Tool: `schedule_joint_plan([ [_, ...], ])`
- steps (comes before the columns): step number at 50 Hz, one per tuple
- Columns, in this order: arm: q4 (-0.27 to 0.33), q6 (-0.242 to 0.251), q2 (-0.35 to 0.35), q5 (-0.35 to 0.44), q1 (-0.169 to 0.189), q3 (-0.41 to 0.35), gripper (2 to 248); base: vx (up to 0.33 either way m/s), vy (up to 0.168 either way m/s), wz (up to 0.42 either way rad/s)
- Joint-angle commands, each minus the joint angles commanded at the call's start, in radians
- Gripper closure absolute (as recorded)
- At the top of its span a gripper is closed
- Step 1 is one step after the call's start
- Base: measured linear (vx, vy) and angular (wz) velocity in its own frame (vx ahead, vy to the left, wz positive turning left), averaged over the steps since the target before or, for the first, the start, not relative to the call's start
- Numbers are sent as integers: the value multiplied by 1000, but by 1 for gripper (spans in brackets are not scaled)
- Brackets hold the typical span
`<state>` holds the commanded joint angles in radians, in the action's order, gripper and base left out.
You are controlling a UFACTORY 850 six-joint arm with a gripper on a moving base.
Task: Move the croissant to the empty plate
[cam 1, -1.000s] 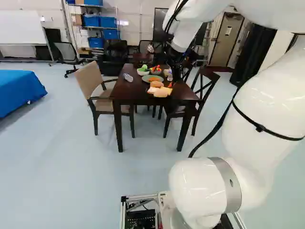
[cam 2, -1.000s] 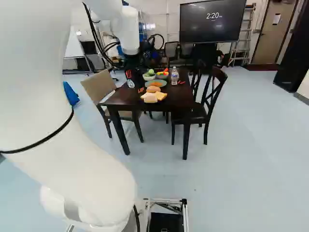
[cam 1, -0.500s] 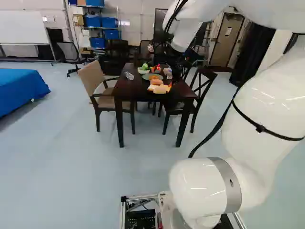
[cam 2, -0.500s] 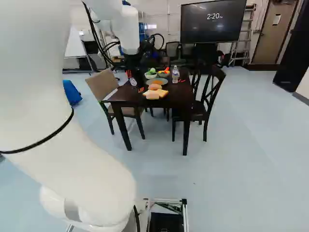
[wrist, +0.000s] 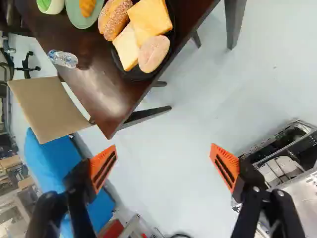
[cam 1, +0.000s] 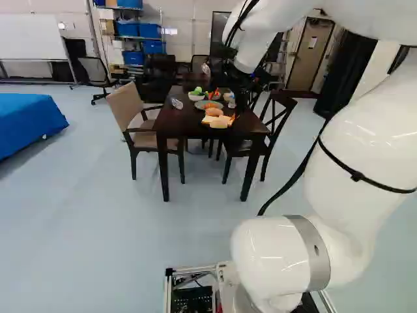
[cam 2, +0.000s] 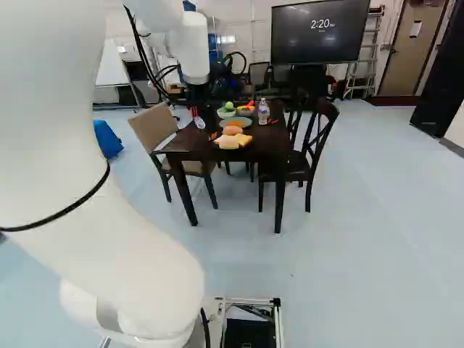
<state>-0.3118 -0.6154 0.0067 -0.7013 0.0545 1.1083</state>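
Note:
My gripper [cam 2: 201,100] hangs near the table's far left part in the right base view. In the wrist view the gripper [wrist: 163,161] is open, its orange pads wide apart with only floor between them. The croissant appears to be the orange-brown piece [wrist: 87,6] on a green plate [wrist: 77,19], well ahead of the fingers. Nearer, a dark plate [wrist: 136,75] bears bread slices [wrist: 127,48], a round bun [wrist: 153,52] and a seeded roll [wrist: 116,25]. No empty plate can be made out.
The dark wooden table [cam 1: 171,130] has chairs at its sides, including a beige armchair [wrist: 48,106]. On it stand a green-filled bowl [cam 1: 196,97], another bowl [cam 2: 246,111] and an upright bottle [cam 2: 263,112]. A clear bottle [wrist: 63,58] lies near the armchair.
The base has moved slightly back from the table, so the whole scene has shifted in both base views. The arm shows little change against its lowest joint.

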Motion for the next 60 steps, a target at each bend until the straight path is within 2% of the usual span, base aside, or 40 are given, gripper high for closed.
schedule_joint_plan([
  [30,28,55,24,141,-5,-91,3,0,0,0],
  [60,76,149,66,381,-13,-247,3,0,0,0],
])
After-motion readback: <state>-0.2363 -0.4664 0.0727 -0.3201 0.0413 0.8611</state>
